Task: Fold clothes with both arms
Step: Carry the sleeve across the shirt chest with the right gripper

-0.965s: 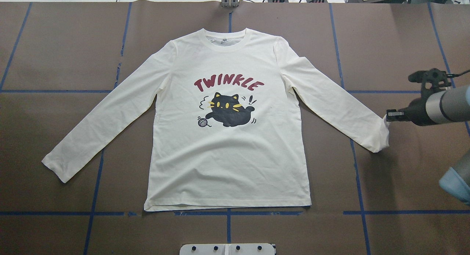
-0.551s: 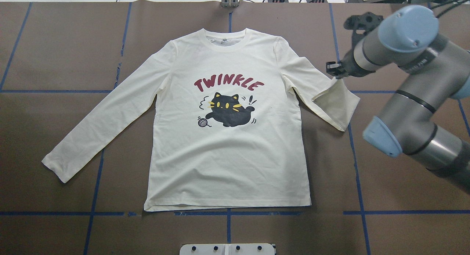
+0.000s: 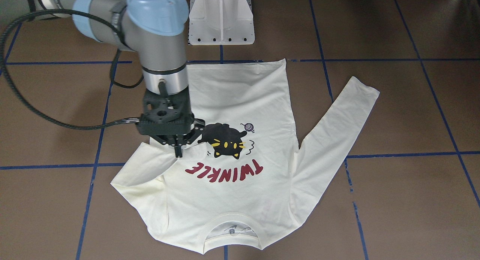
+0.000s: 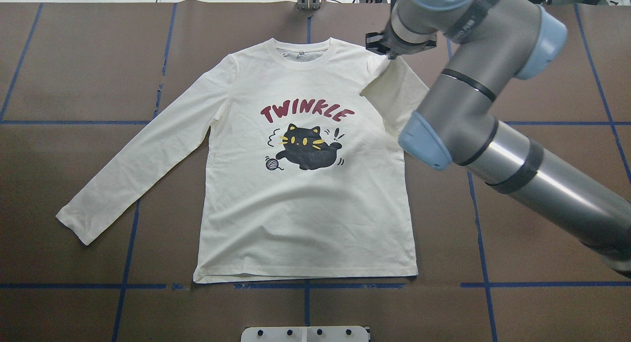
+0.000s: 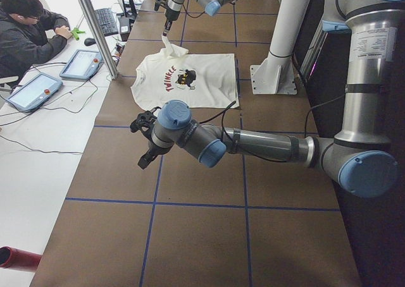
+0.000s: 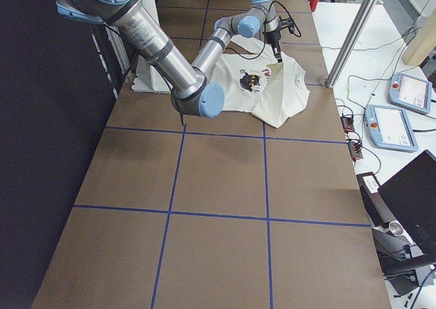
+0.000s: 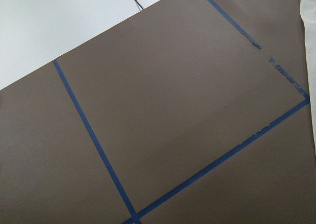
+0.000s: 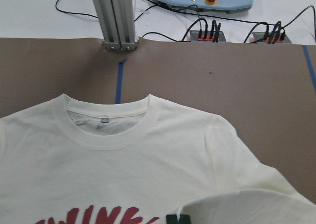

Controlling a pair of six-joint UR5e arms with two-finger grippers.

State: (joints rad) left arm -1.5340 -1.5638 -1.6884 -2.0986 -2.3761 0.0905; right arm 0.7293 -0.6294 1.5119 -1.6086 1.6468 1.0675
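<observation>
Since a second ago the right arm (image 4: 493,115) has swung in from the bench's right side, carrying the cuff of the right sleeve (image 4: 394,93) across and up toward the collar. That sleeve lay straight out on the bench (image 4: 74,61) then. It is now doubled back on itself, with its plain underside showing.

The right gripper (image 3: 178,152) points down with its fingers pinched together on the cuff. It holds the cuff clear of the surface, so the cloth drapes from it to the shoulder seam. In the overhead view it sits above the shirt's right shoulder, just beside the collar.

The shirt (image 4: 305,214) lies flat and print up in the middle of the bench. Its collar is toward the far edge and its hem toward the robot's edge, along one of the blue tape lines (image 4: 345,285). The body and the left sleeve (image 4: 138,169) have not shifted. That sleeve stretches out at a slant toward the left end.

The left arm (image 5: 253,145) hangs well above bare bench toward the left end, well apart from the shirt. Whether the left gripper (image 5: 145,159) is parted or closed cannot be told. Its wrist camera shows brown surface, tape and a sliver of cream cloth at one edge.

A white pedestal (image 3: 221,16) stands at the robot's edge, and a person (image 5: 25,28) sits at a side table beyond the far edge.
</observation>
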